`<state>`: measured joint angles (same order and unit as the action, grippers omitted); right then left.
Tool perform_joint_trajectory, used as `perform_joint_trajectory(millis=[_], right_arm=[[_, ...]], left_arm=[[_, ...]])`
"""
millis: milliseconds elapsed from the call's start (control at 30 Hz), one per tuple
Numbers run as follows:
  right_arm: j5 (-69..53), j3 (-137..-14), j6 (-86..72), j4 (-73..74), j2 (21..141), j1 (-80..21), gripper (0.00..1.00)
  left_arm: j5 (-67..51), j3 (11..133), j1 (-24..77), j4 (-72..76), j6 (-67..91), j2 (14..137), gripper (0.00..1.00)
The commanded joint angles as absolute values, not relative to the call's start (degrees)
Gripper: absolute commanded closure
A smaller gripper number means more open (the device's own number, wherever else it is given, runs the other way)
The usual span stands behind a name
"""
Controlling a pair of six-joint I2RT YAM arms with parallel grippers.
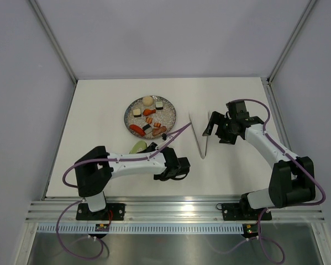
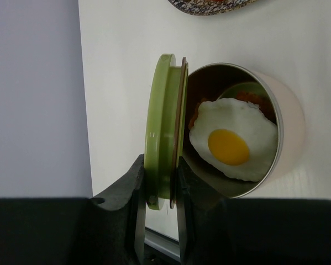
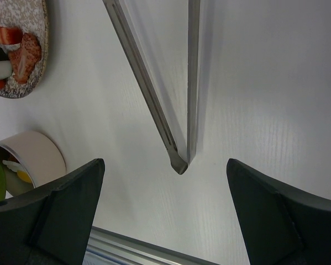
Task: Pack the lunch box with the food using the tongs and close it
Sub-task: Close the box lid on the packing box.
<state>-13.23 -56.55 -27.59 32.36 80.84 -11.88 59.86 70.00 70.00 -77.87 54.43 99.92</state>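
My left gripper (image 2: 161,165) is shut on the light-green lid (image 2: 159,121), which it holds on edge against the left rim of the steel lunch box (image 2: 289,121). Inside the box lies a fried egg (image 2: 231,141) on top of red-brown pieces. From above, the lid (image 1: 137,147) peeks out beside my left arm. The silver tongs (image 1: 197,138) lie flat on the table, their joined end toward me. My right gripper (image 3: 165,163) hovers open over that joined end (image 3: 179,163), touching nothing. More food stays on the plate: a sausage (image 1: 136,130), a cream ball (image 1: 148,100), rolls (image 1: 159,105).
The speckled grey plate (image 1: 168,113) sits left of centre, just beyond the lunch box. White walls close in the table on the left, right and back. An aluminium rail (image 1: 176,207) runs along the near edge.
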Motion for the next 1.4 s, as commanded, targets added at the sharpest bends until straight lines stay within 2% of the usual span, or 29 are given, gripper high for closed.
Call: perform_joint_trajectory(millis=[0,33,100,167,200,300,367,500,600,800,867,1100,1367], right_arm=[[-14.3,-57.1,-26.5,30.9,81.4,-11.7,0.01],[-14.3,-57.1,-26.5,30.9,81.5,-11.7,0.00],[-14.3,-57.2,-26.5,30.9,81.5,-11.7,0.01],[-14.3,-57.2,-26.4,31.0,81.5,-11.7,0.01],[-14.3,-57.1,-26.5,30.9,81.5,-11.7,0.00],[-14.2,-57.0,-26.5,30.8,81.3,-11.8,0.01],[-14.3,-57.0,-26.5,30.8,81.3,-11.7,0.01],[-14.2,-57.0,-26.4,31.1,81.0,-11.7,0.01],[-14.1,-57.1,-26.4,31.6,80.4,-11.7,0.00],[-13.4,-57.4,-26.0,32.3,79.6,-11.7,0.01],[-13.5,-57.5,-26.0,32.2,79.5,-11.7,0.01],[-14.0,-57.4,-26.0,32.2,79.4,-11.8,0.01],[-14.3,-57.2,-25.9,32.3,78.8,-11.7,0.01]], left_arm=[[62.3,70.2,70.2,-88.5,55.2,100.6,1.00],[62.3,70.3,70.2,-88.6,55.3,100.8,1.00],[61.8,70.3,70.2,-88.5,55.6,101.1,0.92],[61.2,70.4,70.2,-88.4,55.2,101.2,0.78],[61.0,70.4,70.2,-88.2,54.7,101.2,0.76],[60.2,70.1,70.2,-87.1,53.1,100.9,0.62],[59.9,70.0,70.2,-86.7,52.6,100.8,0.57],[59.5,69.6,70.2,-86.0,51.9,100.9,0.35],[59.2,69.6,70.2,-85.8,51.4,101.2,0.27],[57.1,70.2,70.2,-84.7,48.4,100.7,0.23],[53.3,70.7,70.3,-81.8,42.8,99.3,0.15],[42.2,72.6,70.3,-75.2,32.4,93.6,0.03],[32.7,72.8,70.3,-72.1,27.5,91.4,0.01]])
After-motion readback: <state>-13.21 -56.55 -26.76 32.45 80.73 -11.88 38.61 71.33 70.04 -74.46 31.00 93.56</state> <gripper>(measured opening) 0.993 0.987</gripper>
